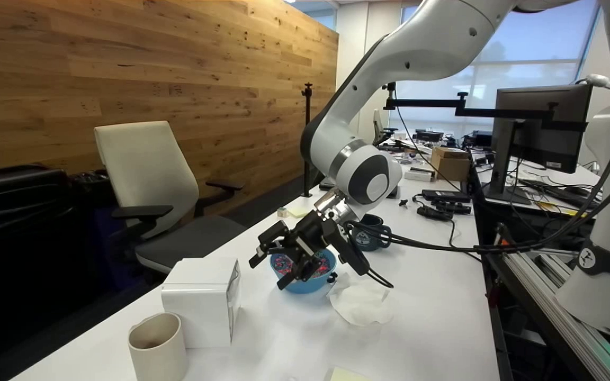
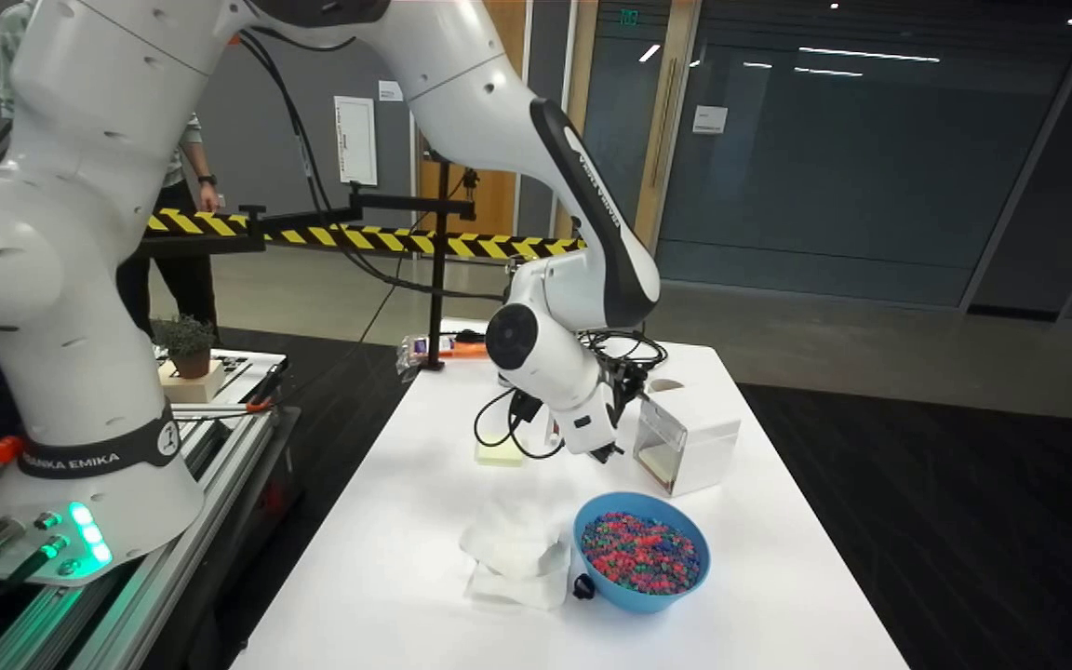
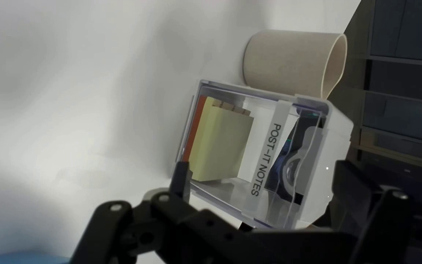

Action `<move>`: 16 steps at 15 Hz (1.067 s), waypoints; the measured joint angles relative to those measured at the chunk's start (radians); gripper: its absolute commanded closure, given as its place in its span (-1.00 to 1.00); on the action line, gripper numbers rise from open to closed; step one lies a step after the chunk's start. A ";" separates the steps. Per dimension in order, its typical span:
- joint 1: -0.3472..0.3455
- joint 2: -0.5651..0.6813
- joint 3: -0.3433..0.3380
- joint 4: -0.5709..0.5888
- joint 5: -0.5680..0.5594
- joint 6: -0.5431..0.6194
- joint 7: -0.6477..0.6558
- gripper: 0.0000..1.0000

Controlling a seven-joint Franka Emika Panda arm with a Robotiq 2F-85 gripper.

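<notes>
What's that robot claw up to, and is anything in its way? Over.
Gripper open, empty. White box just ahead, yellow notes inside, not held. Possible snag: beige cup close beside it.

The big, smooth white robot arm (image 1: 416, 53) is made of fat, round tubes, with small grey dots (image 1: 473, 32) on it like buttons. A long, curvy black stripe (image 2: 592, 177) with white letters runs down one part. A wide black band (image 2: 80, 462) that says FRANKA EMIKA goes around the bottom, and bright green lights (image 2: 91, 533) shine under it. Long black cables (image 1: 487, 248) come off the arm. One shiny silver ring (image 1: 344, 155) goes around it. The blocky black hand (image 3: 263, 175) has chunky fingers (image 3: 180, 179) and round silver screws (image 3: 163, 198).
</notes>
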 measured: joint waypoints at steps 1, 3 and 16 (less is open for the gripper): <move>0.001 0.001 0.000 0.000 0.000 0.000 0.000 -1.00; 0.002 0.005 0.000 0.004 0.000 0.000 0.000 -1.00; 0.016 0.068 -0.006 0.079 0.026 0.003 0.000 -1.00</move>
